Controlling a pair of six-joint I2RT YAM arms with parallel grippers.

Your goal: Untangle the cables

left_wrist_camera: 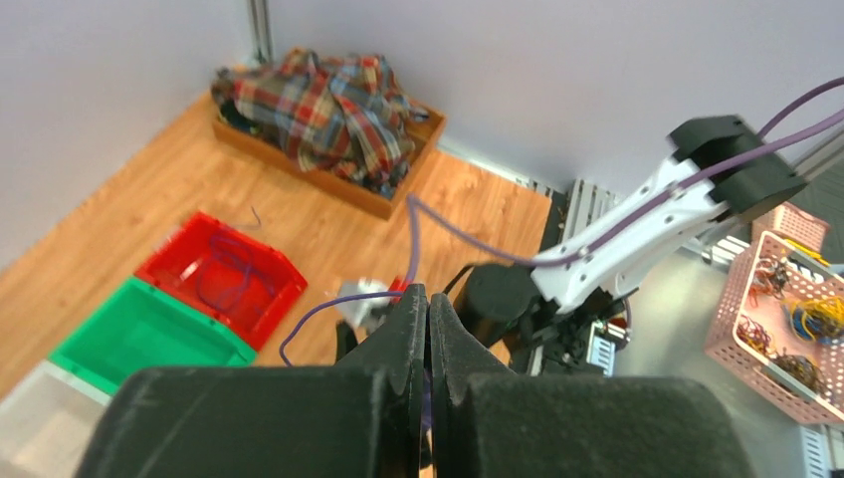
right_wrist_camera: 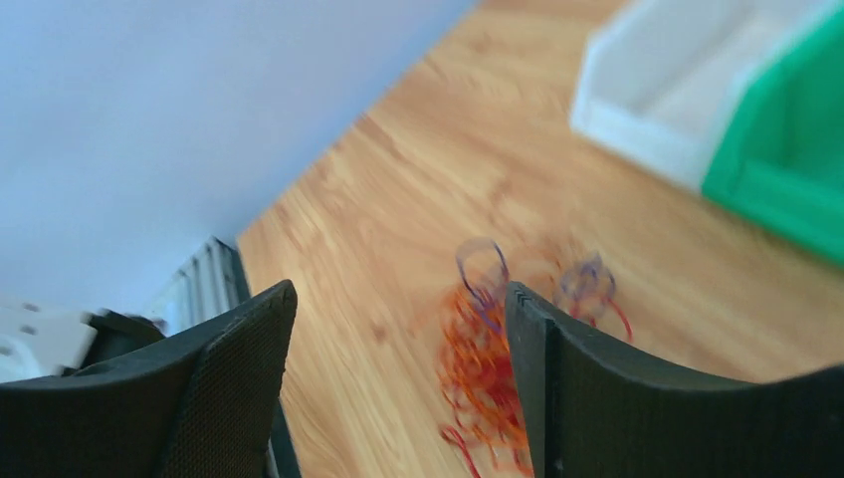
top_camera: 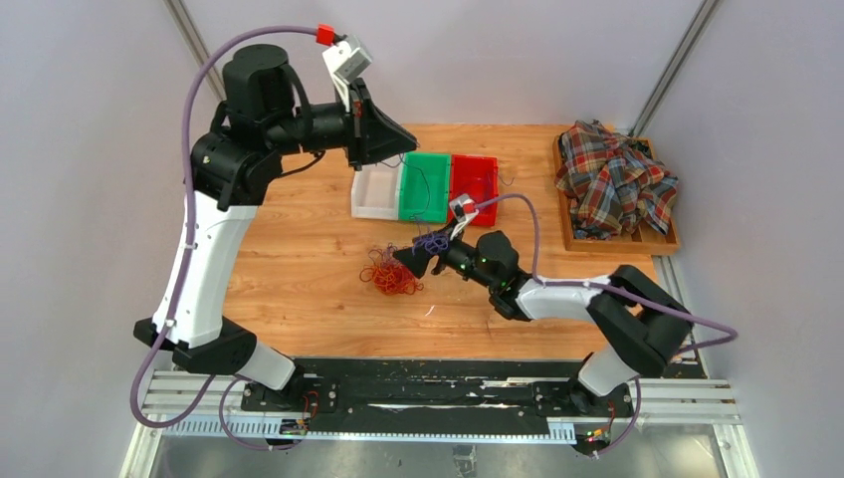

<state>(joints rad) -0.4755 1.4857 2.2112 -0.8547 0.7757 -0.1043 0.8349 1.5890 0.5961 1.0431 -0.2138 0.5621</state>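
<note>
Because the job is to pull one knot apart into sorted strands, the wooden table (top_camera: 299, 299) is laid out as a work area with drop-off spots behind it.

The left arm (top_camera: 214, 249) stands tall at 9 o'clock, elbow high and forearm level. This carries the left gripper (top_camera: 410, 136) well above the bins, probably to leave the floor to its partner. Its fingers (left_wrist_camera: 403, 329) are pressed tight together. A faint purple tint shows in the seam, but I cannot tell whether a strand is pinched there.

The right arm (top_camera: 567, 294) reaches from 5 o'clock, low and nearly flat over the boards, wrist pointing toward 9 o'clock.

A wooden tray (top_camera: 622, 243) holding a crumpled plaid shirt (top_camera: 612, 179) sits at 2 o'clock, apart from this work.

At 12 o'clock a white bin (top_camera: 370, 204), a green bin (top_camera: 423, 164) and a red bin (top_camera: 476, 162) stand side by side, likely one per colour. A purple strand (left_wrist_camera: 224, 274) already lies in the red one.

The cables (top_camera: 390, 271), a red and orange bunch with purple loops, lie near the table's middle, just at 7 o'clock of the bins.

The right gripper (top_camera: 406, 259) hovers just beside the bunch at its 3 o'clock. Its jaws are spread wide and the bunch is seen between them. From here, I judge it is lined up to choose a loop.
</note>
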